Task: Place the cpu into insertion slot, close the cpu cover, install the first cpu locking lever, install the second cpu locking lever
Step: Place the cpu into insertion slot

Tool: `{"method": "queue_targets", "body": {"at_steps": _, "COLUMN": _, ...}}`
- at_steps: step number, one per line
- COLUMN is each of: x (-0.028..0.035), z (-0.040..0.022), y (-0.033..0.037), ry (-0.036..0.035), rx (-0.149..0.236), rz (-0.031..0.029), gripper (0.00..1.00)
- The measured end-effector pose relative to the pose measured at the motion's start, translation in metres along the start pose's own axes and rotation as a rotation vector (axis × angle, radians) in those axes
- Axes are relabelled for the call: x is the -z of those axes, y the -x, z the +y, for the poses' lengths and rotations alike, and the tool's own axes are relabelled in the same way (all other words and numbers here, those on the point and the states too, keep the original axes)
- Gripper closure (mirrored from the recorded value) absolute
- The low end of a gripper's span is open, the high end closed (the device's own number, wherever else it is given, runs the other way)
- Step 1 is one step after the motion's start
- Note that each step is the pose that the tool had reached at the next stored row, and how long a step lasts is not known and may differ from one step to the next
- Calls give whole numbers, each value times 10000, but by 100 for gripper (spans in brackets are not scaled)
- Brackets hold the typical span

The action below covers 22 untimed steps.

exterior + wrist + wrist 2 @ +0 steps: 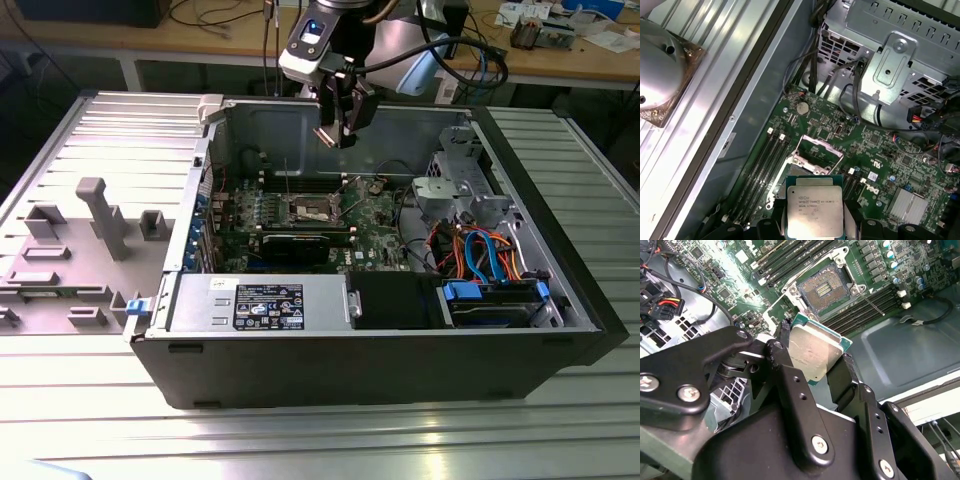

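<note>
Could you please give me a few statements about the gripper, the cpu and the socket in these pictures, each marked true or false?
1. The gripper is shut on the cpu. True.
2. The cpu sits in the insertion slot. False: the slot is empty with its contact field bare, and the cpu is held above the board.
3. The computer case lies open, with the motherboard exposed. True.
4. The gripper hangs outside the case. False: in the exterior view it hangs over the motherboard, inside the case's opening.
</note>
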<state>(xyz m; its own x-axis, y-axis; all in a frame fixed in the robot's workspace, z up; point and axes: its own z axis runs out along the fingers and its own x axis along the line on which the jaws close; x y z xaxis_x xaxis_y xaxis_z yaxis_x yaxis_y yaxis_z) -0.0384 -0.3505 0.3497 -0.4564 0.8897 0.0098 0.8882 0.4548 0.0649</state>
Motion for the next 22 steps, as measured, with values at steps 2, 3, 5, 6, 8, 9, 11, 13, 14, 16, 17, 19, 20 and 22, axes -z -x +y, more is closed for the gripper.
{"method": "queue_targets", "body": {"at_steps": 2, "x": 0, "z": 0, "y": 0, "ry": 0, "rx": -31, "rz": -2, "gripper": 46}}
{"method": "queue_targets", "body": {"at_steps": 3, "x": 0, "z": 0, "y": 0, "ry": 0, "rx": -41, "rz": -3, "gripper": 46}}
{"method": "queue_targets", "body": {"at_steps": 5, "x": 0, "z": 0, "y": 0, "ry": 1, "rx": -41, "rz": -3, "gripper": 46}}
{"method": "queue_targets", "body": {"at_steps": 6, "x": 0, "z": 0, "y": 0, "ry": 0, "rx": -41, "rz": -3, "gripper": 46}}
{"method": "queue_targets", "body": {"at_steps": 8, "x": 0, "z": 0, "y": 0, "ry": 0, "rx": -41, "rz": -3, "gripper": 46}}
{"method": "queue_targets", "body": {"at_steps": 9, "x": 0, "z": 0, "y": 0, "ry": 0, "rx": -41, "rz": -3, "gripper": 46}}
{"method": "queue_targets", "body": {"at_steps": 11, "x": 0, "z": 0, "y": 0, "ry": 0, "rx": -41, "rz": -3, "gripper": 46}}
{"method": "queue_targets", "body": {"at_steps": 13, "x": 0, "z": 0, "y": 0, "ry": 0, "rx": -42, "rz": -3, "gripper": 46}}
{"method": "queue_targets", "body": {"at_steps": 14, "x": -1, "z": 0, "y": 0, "ry": 0, "rx": -57, "rz": -7, "gripper": 46}}
{"method": "queue_targets", "body": {"at_steps": 16, "x": -4, "z": 0, "y": 0, "ry": -1, "rx": -193, "rz": -18, "gripper": 46}}
{"method": "queue_targets", "body": {"at_steps": 17, "x": -5, "z": 0, "y": 0, "ry": -1, "rx": -288, "rz": -26, "gripper": 46}}
{"method": "queue_targets", "body": {"at_steps": 19, "x": -8, "z": 0, "y": 0, "ry": 1, "rx": -505, "rz": -40, "gripper": 46}}
{"method": "queue_targets", "body": {"at_steps": 20, "x": -11, "z": -1, "y": 0, "ry": 2, "rx": -668, "rz": -50, "gripper": 46}}
{"method": "queue_targets", "body": {"at_steps": 22, "x": -12, "z": -1, "y": 0, "ry": 2, "rx": -742, "rz": -56, "gripper": 46}}
